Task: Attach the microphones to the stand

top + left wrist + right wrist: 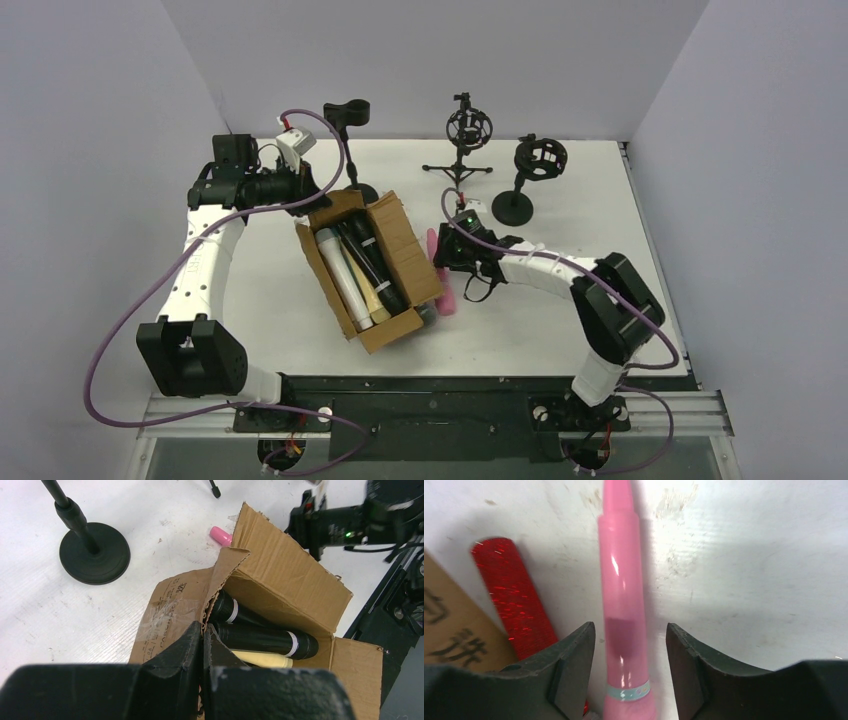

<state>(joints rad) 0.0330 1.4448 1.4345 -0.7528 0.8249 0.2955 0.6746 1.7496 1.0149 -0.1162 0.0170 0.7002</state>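
3 stands [468, 128] sit along the far edge of the desk [560, 320]. Your left end effector [202, 636] is pinched fully shut on a flap edge of the box [400, 240], at the box's far-left corner. The box lies open, left of desk centre, w/ black mics [265, 641], a cream mic [262, 659] and a white mic [341, 272] lying side by side inside.

Your right end effector [630, 630] is low over the desk just right of the box. It's partly open, w/ one finger on each side of the pink mic [624, 595] and a gap showing on both sides, so it's gripping nothing. The pink mic lies flat on the desk alongside the box's right wall. A red mic [511, 595] lies flat btwn the pink mic and the box, close beside both. You can't tell from the pics whether it touches either.
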